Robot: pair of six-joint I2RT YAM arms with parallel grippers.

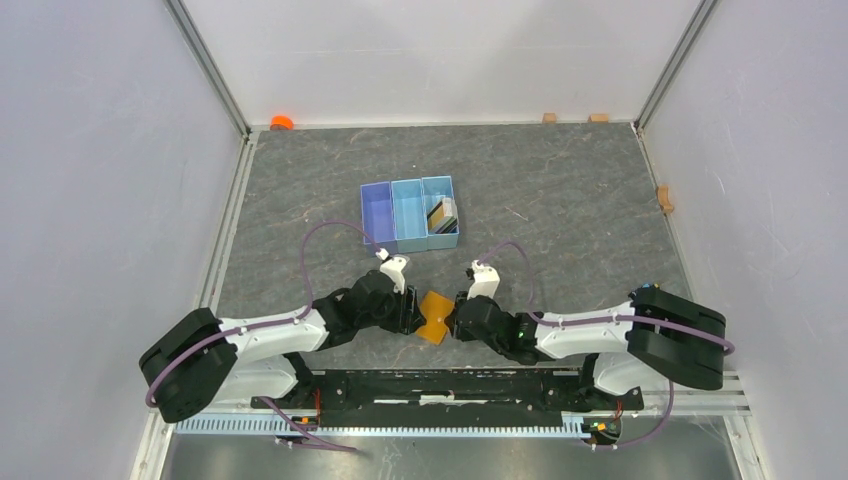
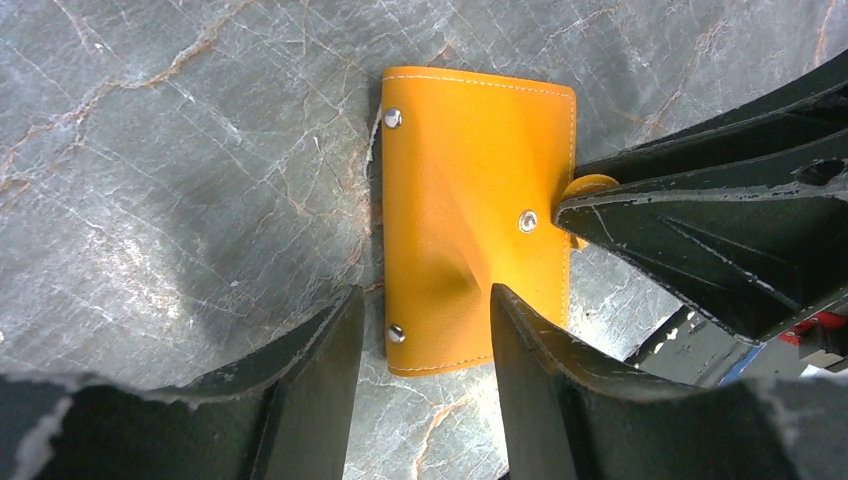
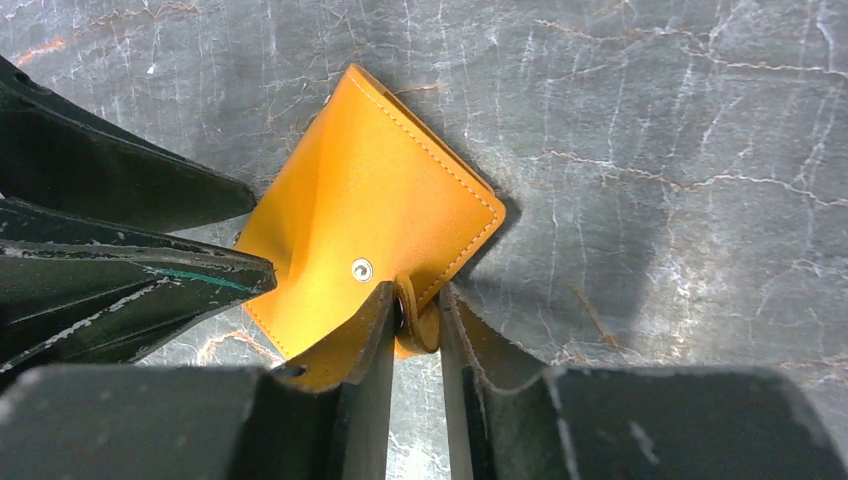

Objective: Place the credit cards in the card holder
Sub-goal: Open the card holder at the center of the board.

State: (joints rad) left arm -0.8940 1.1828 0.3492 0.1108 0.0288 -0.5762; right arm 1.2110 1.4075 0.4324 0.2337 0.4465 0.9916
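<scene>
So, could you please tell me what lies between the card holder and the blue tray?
Nothing: the top external view shows only bare grey table between the orange card holder and the blue tray.

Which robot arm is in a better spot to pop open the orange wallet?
Probably the right arm: its jaws pinch the clasp tab of the closed card holder. The left arm has open jaws straddling its opposite edge.
</scene>
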